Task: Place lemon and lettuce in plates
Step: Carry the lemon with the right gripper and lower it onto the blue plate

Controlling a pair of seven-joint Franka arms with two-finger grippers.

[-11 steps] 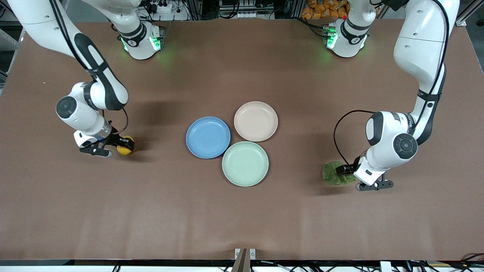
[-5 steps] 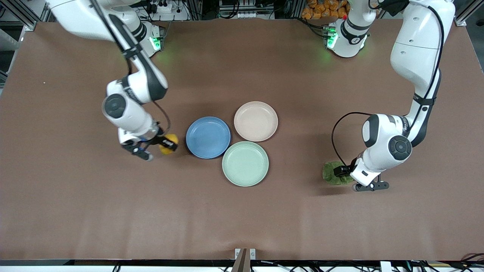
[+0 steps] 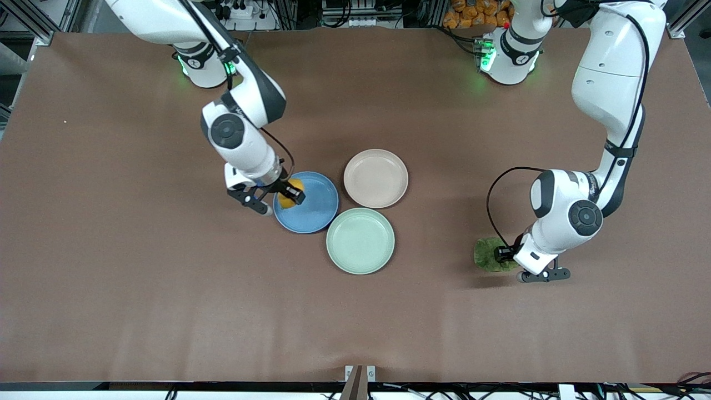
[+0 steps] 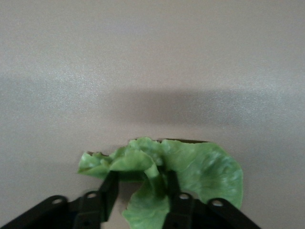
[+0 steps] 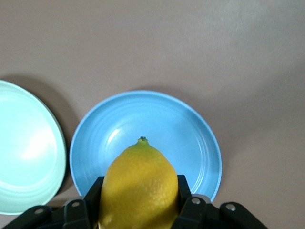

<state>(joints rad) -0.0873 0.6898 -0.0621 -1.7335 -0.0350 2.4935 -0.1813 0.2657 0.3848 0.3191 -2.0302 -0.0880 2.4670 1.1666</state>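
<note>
A: Where's the lemon (image 3: 288,199)?
B: Clamped in the right claw (image 3: 281,202), over the blue plate (image 3: 314,208) on the brown bench (image 3: 166,289).
A: And the lettuce (image 3: 487,254)?
B: Between the closing fingers of the left claw (image 3: 514,265) at the left arm's end, well apart from the beige plate (image 3: 376,178).

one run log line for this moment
right tool: holds lemon over blue plate | left tool: closing on lettuce on table

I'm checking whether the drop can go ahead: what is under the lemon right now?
The lemon, clamped in the right gripper, hangs over the blue plate, near its rim toward the right arm's end. The plate's visible floor is bare; the patch directly beneath the lemon is covered.
</note>
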